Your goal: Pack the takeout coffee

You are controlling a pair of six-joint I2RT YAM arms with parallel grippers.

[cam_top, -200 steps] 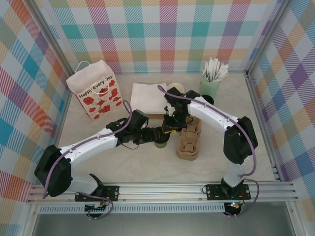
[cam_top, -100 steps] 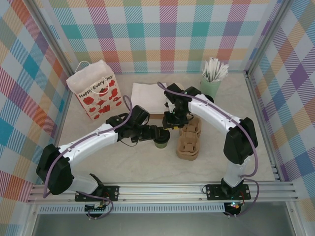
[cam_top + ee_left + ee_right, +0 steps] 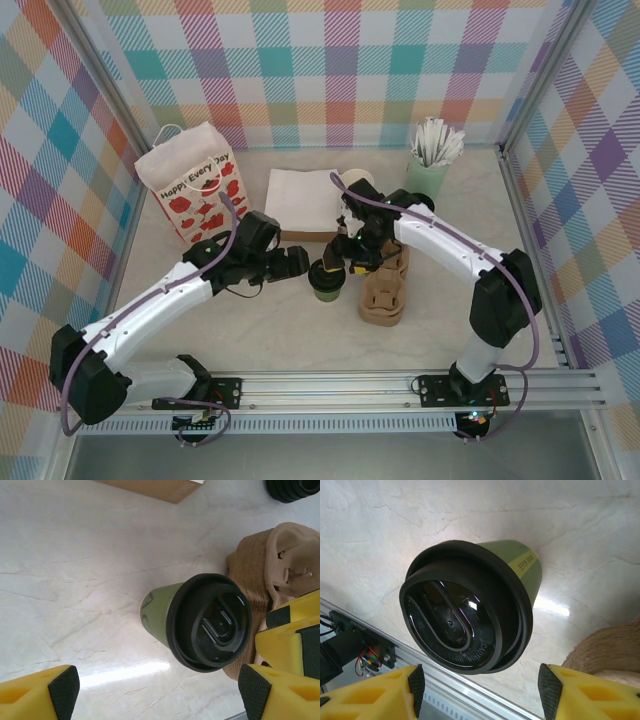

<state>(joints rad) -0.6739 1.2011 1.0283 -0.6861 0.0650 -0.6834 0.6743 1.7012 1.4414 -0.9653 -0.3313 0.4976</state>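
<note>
Jaws on both sides stand apart now. The left gripper (image 3: 294,263) has drawn back toward the left and opened up, and the right gripper (image 3: 352,264) has spread its fingers too. A second ago both were crowded tight over the takeout coffee (image 3: 325,279), so this reads to me as a release on both sides.

The cup stands upright on the bare table (image 3: 250,330) by itself, olive-green wall showing and a black lid (image 3: 210,622) seated over its mouth. From the left wrist I see it ahead of the open pads (image 3: 62,687), clear of them. From the right wrist it sits just beyond the yellow fingertips (image 3: 547,685), with nothing pinching it as far as I can tell.

The brown pulp carrier (image 3: 385,285) lies just to its right, close enough that I cannot say whether they touch. The printed paper bag (image 3: 195,185) stands well apart at the back left.

My read is that the lidding step is finished and the packing itself is not yet begun — the cup still has to go into the carrier or the bag. Whoever regrasps should take it by the wall, below the lid, so the lid isn't popped off.
</note>
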